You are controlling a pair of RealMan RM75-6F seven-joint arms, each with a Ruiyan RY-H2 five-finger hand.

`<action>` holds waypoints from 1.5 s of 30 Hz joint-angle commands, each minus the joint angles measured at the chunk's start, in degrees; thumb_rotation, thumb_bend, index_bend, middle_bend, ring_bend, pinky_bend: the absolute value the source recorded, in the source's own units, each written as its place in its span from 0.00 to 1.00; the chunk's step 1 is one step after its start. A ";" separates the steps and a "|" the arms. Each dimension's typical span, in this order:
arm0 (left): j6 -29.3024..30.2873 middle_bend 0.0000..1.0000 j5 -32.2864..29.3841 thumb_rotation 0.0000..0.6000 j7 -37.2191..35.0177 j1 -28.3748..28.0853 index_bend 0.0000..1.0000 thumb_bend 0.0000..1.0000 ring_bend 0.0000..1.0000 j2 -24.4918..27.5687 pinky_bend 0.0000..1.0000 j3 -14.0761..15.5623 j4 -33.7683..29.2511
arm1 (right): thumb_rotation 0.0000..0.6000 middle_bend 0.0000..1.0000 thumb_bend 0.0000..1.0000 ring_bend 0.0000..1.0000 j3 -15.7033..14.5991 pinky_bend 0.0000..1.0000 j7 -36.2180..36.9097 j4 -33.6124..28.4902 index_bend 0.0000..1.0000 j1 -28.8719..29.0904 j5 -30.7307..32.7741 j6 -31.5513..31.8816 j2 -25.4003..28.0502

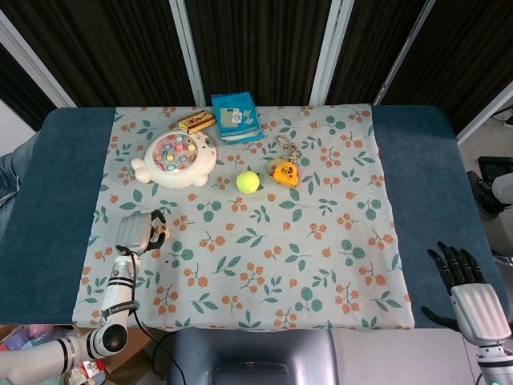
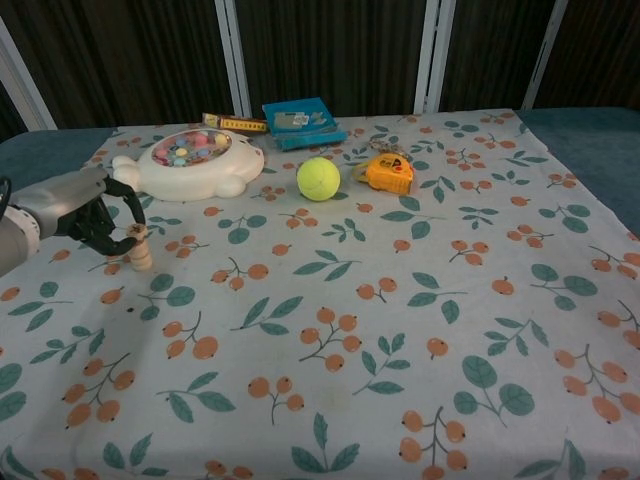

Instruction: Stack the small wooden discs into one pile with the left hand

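Note:
A short pile of small wooden discs (image 2: 140,255) stands on the floral cloth near the left edge, in front of the white toy. My left hand (image 2: 88,208) is just left of the pile, its fingertips (image 2: 124,228) pinching a small wooden disc (image 2: 140,234) at the pile's top. In the head view the same left hand (image 1: 136,231) covers most of the pile, and only a bit of disc (image 1: 161,235) shows at its fingertips. My right hand (image 1: 469,290) hangs off the table's front right corner, fingers spread and holding nothing.
A white fishing-game toy (image 1: 175,158) lies behind the pile. A tennis ball (image 1: 248,181) and an orange tape measure (image 1: 284,172) are mid-table. A blue box (image 1: 236,116) and a small yellow box (image 1: 196,121) sit at the back edge.

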 commanded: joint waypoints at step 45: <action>5.84 0.21 25.66 1.00 -23.17 8.22 0.07 0.41 0.15 15.61 0.26 10.06 -15.78 | 1.00 0.00 0.20 0.00 0.13 0.06 -0.20 0.13 0.00 -0.23 0.28 0.35 -0.08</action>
